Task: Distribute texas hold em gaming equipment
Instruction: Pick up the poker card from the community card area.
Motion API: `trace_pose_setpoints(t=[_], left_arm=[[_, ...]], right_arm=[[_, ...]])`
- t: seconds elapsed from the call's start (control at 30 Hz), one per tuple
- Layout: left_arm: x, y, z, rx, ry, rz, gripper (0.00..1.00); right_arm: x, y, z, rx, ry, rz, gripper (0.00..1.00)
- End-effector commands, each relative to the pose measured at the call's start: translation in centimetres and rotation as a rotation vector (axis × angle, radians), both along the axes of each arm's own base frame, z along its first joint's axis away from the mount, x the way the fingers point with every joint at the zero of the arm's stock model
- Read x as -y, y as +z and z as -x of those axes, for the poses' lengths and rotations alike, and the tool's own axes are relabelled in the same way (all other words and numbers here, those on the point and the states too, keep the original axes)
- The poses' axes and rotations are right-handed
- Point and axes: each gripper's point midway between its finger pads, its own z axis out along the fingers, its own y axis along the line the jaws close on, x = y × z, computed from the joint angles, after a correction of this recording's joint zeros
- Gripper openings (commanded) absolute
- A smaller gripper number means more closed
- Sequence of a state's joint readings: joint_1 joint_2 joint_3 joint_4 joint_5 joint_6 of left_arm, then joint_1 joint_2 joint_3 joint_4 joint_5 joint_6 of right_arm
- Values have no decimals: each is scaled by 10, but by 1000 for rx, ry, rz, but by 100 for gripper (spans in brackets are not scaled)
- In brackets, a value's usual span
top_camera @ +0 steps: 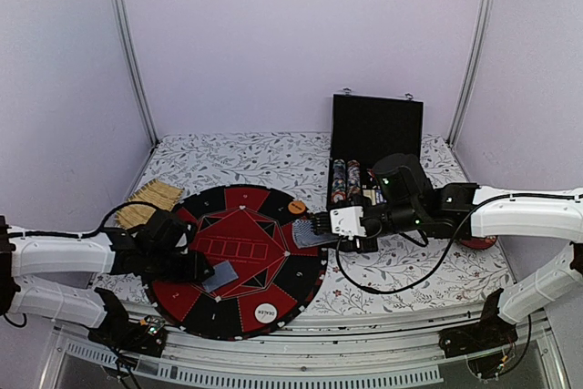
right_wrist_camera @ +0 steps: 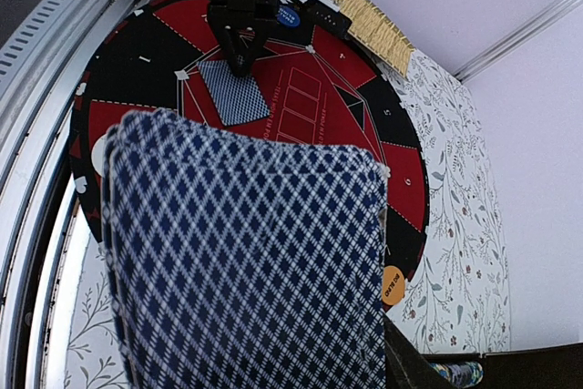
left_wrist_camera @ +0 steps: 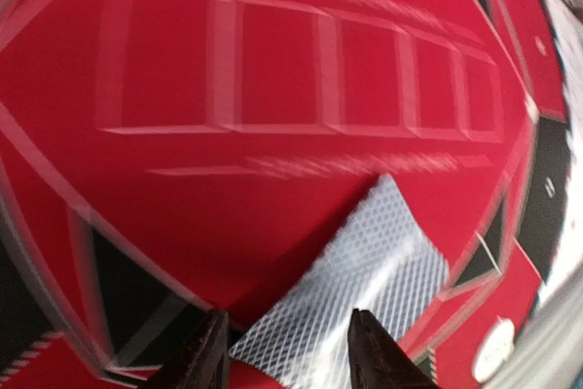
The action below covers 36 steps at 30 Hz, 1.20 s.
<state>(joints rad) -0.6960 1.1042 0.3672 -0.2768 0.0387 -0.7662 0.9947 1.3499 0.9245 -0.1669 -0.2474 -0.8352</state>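
Centrally, a single card, grey-blue lattice back up, lies flat on the red middle of a round red-and-black mat, just beside a printed row of five boxes. The left end effector is low over the card's near end. Its two dark fingers are spread apart, one at each side of that end. Whether they touch the card I cannot tell, as the left wrist view is blurred.

A stack of cards, slightly fanned with the patterned backs showing, is pinched in the right end effector and held in the air over the mat's right edge.

A white dealer disc rests on the mat's near rim. An orange disc sits at the far right rim.

Behind the right end effector, an open black case stands on the floral tabletop, lid upright, with rows of chips in its base. A woven straw pad lies just beyond the mat's far left edge.
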Motion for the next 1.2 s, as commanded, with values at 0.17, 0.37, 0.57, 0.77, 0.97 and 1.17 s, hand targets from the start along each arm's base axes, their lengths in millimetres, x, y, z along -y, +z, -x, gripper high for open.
trace_pose_setpoints(t=[0.17,0.37,0.57,0.77,0.97,1.17], left_arm=[[53,-7,51,-131,-264,78,45],[45,-27,41,-151,-219,-25,35],[57,-32,33,-175,-211,-28,0],[70,7,7,-50,-226,-24,0],[74,59,-59,96,-269,5,0],[96,76,-140,198,-383,-37,0]], right_arm=[[-7,13,2,11,26,-23,48],[-8,13,2,8,30,-25,49],[-6,14,3,11,27,-26,49],[-6,12,3,8,25,-24,49],[-7,10,3,1,27,-18,49],[-7,8,1,4,22,-14,49]])
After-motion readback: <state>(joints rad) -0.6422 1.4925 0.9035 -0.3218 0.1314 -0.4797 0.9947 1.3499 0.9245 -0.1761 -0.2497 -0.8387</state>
